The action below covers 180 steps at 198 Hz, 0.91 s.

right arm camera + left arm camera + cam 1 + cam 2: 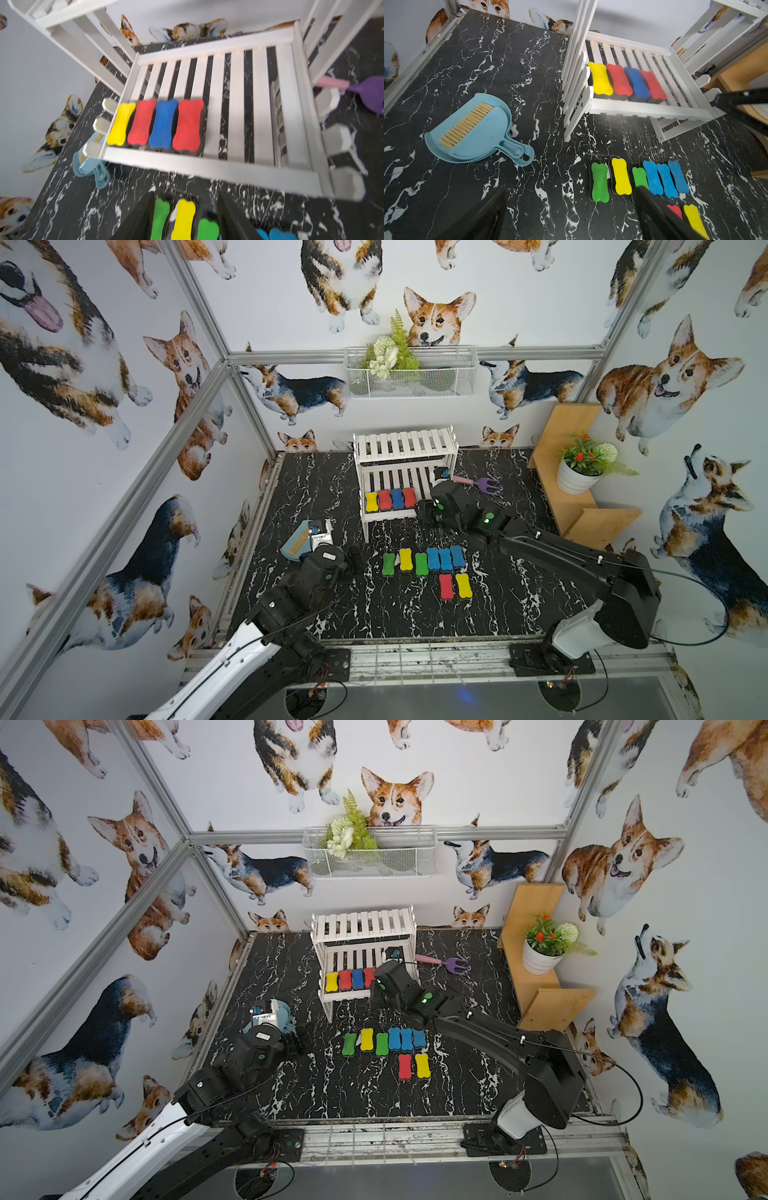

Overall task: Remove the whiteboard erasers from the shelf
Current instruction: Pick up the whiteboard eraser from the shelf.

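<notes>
Black marble desk [332, 614] sits nearest, under our wide-open left tool [570, 193]. Eight small bone-shaped whiteboard erasers [422, 562], bright tops, dark felt bottoms, lie there. Our right tool [186, 199] is open and empty. Four more erasers [390, 499] rest on the bottom tier of the white wooden slat shelf [405, 443]. We think they're light and squashy; pinch the thin middle.

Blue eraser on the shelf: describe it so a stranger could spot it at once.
Look to the white slatted shelf at the back of the black marble table. On its lower tier lie four bone-shaped erasers in a row. The blue eraser is the only blue one there, between two red erasers.
</notes>
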Motion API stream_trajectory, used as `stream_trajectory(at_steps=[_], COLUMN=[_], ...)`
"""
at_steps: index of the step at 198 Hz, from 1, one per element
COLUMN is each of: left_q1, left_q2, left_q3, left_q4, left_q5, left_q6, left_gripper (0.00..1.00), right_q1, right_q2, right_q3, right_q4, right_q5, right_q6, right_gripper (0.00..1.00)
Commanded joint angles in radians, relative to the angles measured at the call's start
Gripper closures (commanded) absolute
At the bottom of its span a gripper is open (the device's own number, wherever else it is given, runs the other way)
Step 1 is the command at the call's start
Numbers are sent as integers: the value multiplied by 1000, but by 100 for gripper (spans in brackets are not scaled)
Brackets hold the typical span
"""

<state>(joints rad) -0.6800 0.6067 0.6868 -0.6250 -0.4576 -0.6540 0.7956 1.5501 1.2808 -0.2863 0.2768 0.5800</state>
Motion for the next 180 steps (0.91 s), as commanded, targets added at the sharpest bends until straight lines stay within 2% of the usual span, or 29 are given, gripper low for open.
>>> stream_trajectory(at_steps=[1, 55, 117, 180], left_q1=[2, 3, 2, 3], left_q2=[-2, 2, -4, -16], left_q3=[3, 10, 13, 7], left_q4=[20, 16, 9, 3], left_q5=[7, 5, 4, -2], left_q6=[-9, -6, -3, -1], left_gripper=[1, 1, 1, 1], right_q1=[-38, -52, -52, -73], right_q2=[80, 189, 275, 263], right_q3=[67, 126, 175, 132], right_q4=[30, 89, 36, 1], right_q5=[-18, -39, -4, 21], right_q6=[-80, -74, -42, -13], right_gripper=[46, 46, 50, 57])
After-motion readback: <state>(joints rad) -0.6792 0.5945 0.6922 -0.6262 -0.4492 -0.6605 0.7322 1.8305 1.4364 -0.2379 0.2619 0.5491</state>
